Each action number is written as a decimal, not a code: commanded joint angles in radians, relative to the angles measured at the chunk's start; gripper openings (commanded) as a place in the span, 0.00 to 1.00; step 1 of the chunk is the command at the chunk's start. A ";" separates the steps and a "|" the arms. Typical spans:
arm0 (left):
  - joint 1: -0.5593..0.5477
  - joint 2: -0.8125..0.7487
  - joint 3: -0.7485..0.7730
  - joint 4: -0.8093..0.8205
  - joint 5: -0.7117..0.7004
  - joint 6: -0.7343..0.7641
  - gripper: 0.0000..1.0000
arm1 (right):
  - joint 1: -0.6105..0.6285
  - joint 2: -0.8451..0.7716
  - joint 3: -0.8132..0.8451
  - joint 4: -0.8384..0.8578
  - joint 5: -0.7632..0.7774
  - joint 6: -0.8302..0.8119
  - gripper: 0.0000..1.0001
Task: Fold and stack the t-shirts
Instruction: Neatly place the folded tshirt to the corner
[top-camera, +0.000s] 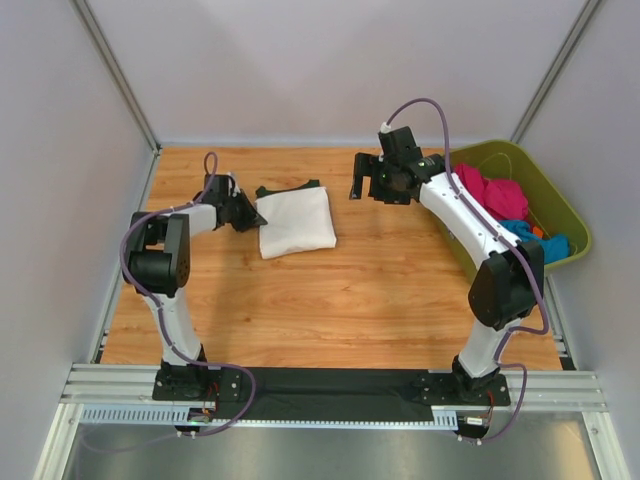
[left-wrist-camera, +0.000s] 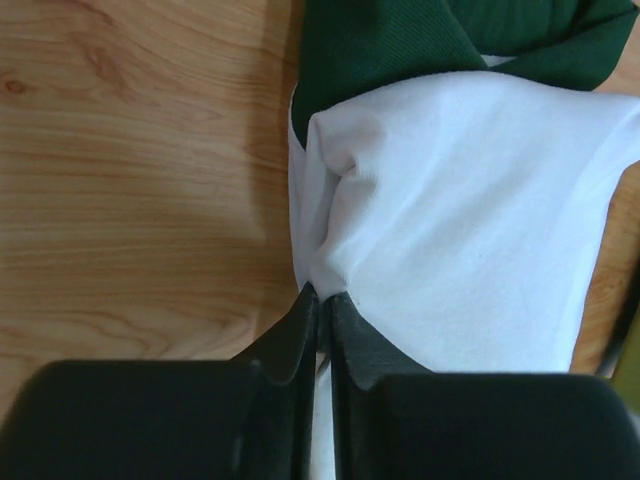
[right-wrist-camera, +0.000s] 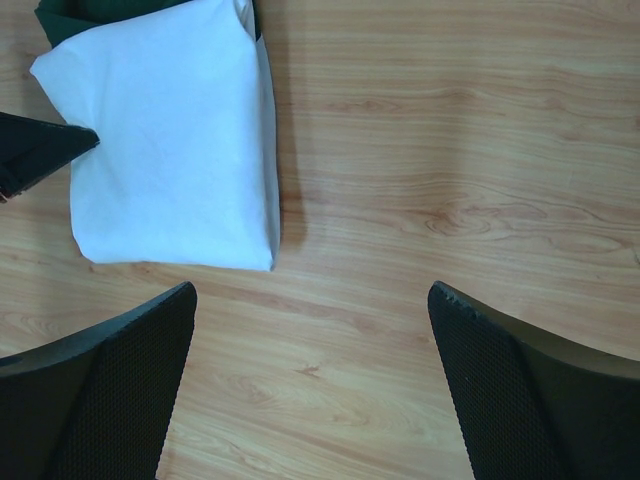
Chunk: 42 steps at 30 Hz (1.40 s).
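The wooden tabletop (top-camera: 350, 300), walled by pale panels, carries one t-shirt (top-camera: 297, 222) just left of its centre, folded into a compact white rectangle with dark green sleeve and neckband showing at the far edge. The left gripper (left-wrist-camera: 322, 300) has its fingers pinched on the shirt's left edge, while the right gripper (right-wrist-camera: 312, 290) hovers to the right of it, fingers spread wide and grasping nothing. I judge this fold nearly finished and nothing stacked yet, with pink and blue garments (top-camera: 495, 195) left in the olive-green tub (top-camera: 560, 215).
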<state>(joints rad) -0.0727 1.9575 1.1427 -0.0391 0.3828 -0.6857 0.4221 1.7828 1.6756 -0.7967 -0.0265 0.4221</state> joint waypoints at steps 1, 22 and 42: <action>-0.004 0.027 0.066 -0.008 -0.030 0.037 0.08 | -0.002 0.006 0.044 0.001 0.022 0.009 1.00; 0.211 0.247 0.655 -0.636 -0.354 0.402 0.00 | -0.008 0.090 0.098 -0.009 0.125 -0.022 1.00; 0.405 0.590 1.238 -0.720 -0.613 0.578 0.00 | -0.046 0.328 0.289 0.053 0.122 -0.022 1.00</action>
<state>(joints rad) 0.2775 2.5401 2.3444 -0.7959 -0.1608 -0.1268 0.3832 2.0953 1.9076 -0.7998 0.0715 0.4137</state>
